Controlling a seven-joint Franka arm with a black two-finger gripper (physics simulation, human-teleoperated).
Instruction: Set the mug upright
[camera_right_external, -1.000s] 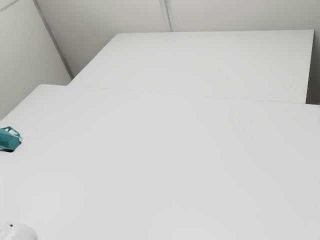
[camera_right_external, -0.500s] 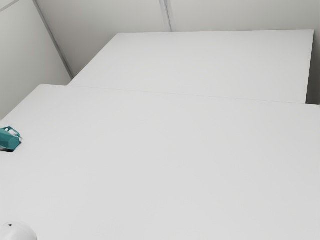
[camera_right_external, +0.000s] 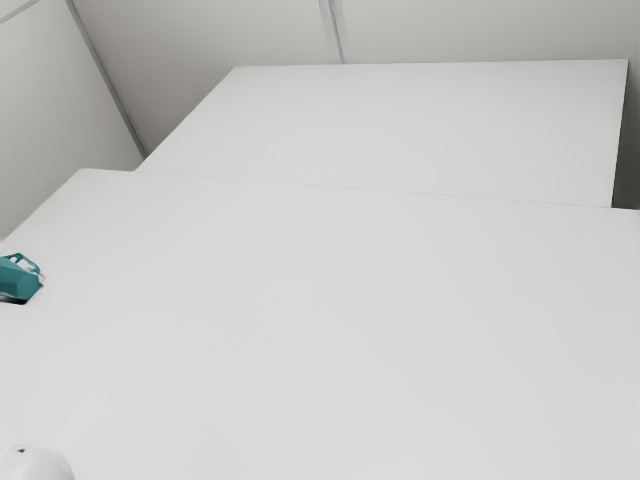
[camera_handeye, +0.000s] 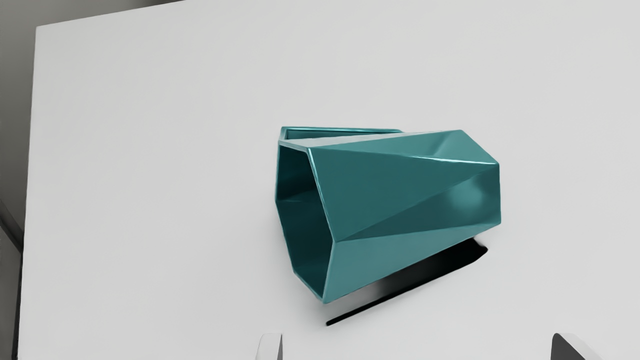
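Mug (camera_handeye: 400, 200) was observed on its side on the table (camera_handeye: 150, 200); claw (camera_handeye: 417, 345) was found open, empty. Rolling was judged possible if contact were made off-centre.

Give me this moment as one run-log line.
task: set mug upright | mug: teal, lying on its side on table | gripper: open, not touching mug | status: not yet upright

Even, bright illumination washes the pale table (camera_right_external: 350, 300), with thin highlights and a soft patch of glare on the glossy mug (camera_handeye: 400, 200), beside which lies a dense black shadow (camera_handeye: 425, 274).
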